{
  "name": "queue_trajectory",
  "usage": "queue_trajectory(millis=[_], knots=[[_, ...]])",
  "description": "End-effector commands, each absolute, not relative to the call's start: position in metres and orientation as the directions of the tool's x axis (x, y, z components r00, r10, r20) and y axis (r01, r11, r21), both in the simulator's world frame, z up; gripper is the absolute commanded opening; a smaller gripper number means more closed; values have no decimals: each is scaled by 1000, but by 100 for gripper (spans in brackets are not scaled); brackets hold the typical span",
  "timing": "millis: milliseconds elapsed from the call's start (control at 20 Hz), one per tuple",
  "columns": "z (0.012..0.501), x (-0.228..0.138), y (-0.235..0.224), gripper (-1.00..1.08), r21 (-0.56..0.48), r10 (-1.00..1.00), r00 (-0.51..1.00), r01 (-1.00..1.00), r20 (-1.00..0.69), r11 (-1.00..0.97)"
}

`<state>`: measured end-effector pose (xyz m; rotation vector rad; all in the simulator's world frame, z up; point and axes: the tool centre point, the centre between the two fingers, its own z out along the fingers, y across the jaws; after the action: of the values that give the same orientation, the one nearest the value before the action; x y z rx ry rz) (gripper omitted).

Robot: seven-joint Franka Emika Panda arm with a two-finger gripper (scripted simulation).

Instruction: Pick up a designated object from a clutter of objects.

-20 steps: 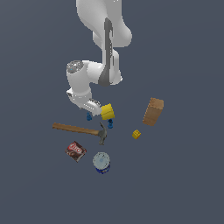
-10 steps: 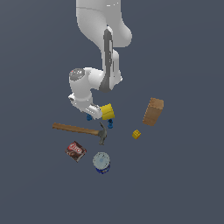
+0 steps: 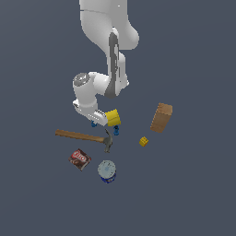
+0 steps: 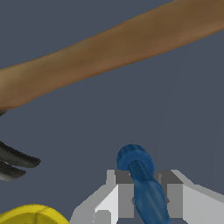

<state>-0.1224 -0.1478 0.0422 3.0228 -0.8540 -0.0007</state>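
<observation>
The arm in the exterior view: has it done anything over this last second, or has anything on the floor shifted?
Hardly anything. The arm sits in nearly the same low pose, its end effector beside the yellow cup. In the wrist view the blue peg stands between the fingers; whether they grip it is unclear. The hammer, box, brick, packet and can lie where they were.

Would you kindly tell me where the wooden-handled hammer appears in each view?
Exterior view: the hammer lies left of centre, below the end effector.
Wrist view: its wooden handle crosses the frame, dark head at one edge.
Shared landmark: the yellow cup, beside the hammer's head in both.
</observation>
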Motion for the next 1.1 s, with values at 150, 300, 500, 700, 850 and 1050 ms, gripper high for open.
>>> queue_trajectory(millis=[150, 300, 500, 700, 850, 1050], knots=[[42, -122, -148, -100, 1, -523, 852, -523, 0, -852], [43, -122, -148, -100, 0, -523, 852, -523, 0, -852], [48, -121, -145, -100, 0, -523, 852, -523, 0, -852], [60, -118, -137, -100, 0, -523, 852, -523, 0, -852], [74, -114, -130, -100, 0, -524, 852, -524, 0, -852], [98, -108, -116, -100, 1, -524, 852, -524, 0, -852]])
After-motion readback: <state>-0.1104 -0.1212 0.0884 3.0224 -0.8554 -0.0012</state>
